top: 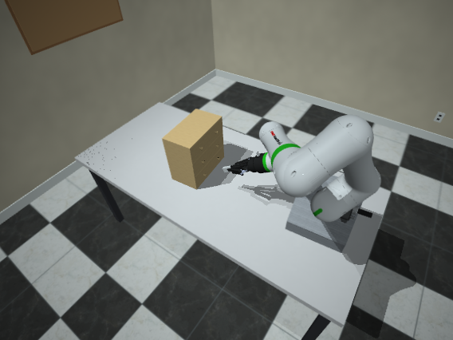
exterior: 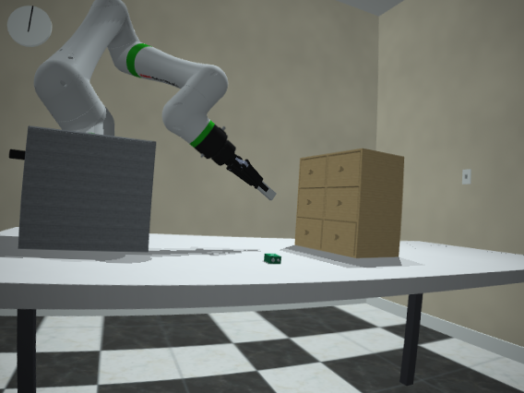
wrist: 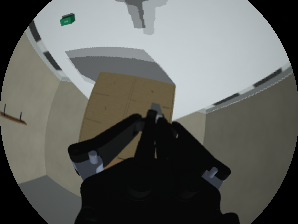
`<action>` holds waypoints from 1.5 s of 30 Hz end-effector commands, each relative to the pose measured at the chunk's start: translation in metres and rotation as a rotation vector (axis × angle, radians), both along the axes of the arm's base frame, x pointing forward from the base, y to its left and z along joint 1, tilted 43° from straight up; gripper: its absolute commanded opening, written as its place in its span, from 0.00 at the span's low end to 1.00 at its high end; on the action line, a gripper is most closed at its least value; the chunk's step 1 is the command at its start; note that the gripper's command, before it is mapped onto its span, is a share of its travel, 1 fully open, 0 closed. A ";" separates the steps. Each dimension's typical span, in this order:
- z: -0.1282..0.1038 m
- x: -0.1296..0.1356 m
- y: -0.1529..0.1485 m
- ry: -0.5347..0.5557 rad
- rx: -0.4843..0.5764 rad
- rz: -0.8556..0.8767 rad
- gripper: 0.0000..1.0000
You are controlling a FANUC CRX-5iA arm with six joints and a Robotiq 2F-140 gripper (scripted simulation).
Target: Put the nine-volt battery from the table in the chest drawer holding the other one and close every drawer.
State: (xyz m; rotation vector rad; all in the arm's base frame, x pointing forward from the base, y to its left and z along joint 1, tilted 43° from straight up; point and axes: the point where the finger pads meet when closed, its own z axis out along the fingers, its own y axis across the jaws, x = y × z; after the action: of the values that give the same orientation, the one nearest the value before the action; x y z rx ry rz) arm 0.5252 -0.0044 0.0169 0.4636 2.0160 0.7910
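The small wooden chest (exterior: 348, 203) stands on the white table with all six drawers pushed in; it also shows in the top view (top: 194, 148) and in the wrist view (wrist: 127, 112). A green nine-volt battery (exterior: 272, 258) lies on the table a little in front of the chest's left corner, and shows at the upper left of the wrist view (wrist: 67, 20). My gripper (exterior: 268, 192) is shut on nothing and hangs in the air, pointing at the chest's front, a short way off at middle-row height; it also shows in the top view (top: 230, 169) and the wrist view (wrist: 154, 111).
The arm's grey base block (exterior: 85, 190) stands on the table well left of the chest. Open table lies behind and beside the chest. Walls stand behind it.
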 end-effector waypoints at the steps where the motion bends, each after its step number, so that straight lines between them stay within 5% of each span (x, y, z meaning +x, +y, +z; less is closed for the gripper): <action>1: 0.005 -0.007 -0.006 0.058 0.000 0.052 0.00; 12: 0.018 -0.025 -0.018 0.219 0.004 0.203 0.00; 27: 0.049 -0.070 -0.046 0.601 0.015 0.565 0.00; 45: 0.059 -0.084 -0.055 0.719 0.019 0.676 0.00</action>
State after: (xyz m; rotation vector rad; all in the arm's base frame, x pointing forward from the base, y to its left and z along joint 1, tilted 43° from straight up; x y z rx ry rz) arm 0.4411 -0.0590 0.0763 0.0469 2.9037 1.1531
